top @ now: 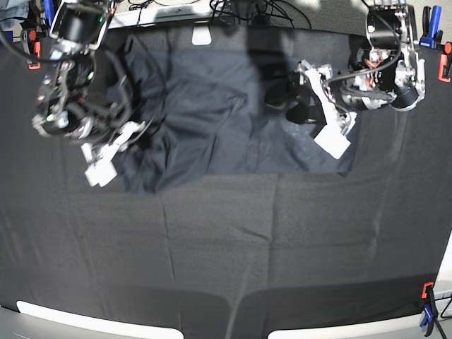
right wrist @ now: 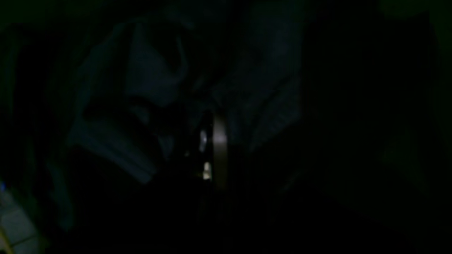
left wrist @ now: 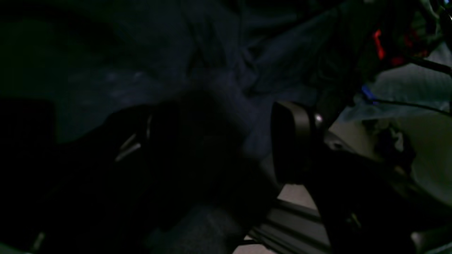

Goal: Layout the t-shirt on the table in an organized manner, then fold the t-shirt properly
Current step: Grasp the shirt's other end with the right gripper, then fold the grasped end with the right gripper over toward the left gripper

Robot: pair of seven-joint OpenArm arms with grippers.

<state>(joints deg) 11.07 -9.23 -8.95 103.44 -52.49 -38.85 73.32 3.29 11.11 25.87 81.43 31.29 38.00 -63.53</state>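
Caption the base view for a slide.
Two arms work a rumpled dark slate-grey t-shirt on the black-clothed table: right gripper shut, left gripper open.

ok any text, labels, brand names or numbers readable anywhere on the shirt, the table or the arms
None can be read in any view.
t-shirt: no legible print or label shows.
table: plain black cloth, no markings.
left gripper and right gripper: no legible lettering.
Both wrist views are too dark to show any text.

The t-shirt [top: 212, 120] is dark slate-grey with a faint sheen, a faint pale print showing; the table [top: 233, 254] is matte black throughout; the clamps at its edges are red [top: 32, 53] and blue [top: 427, 321]; both grippers carry black fingers [top: 332, 141]
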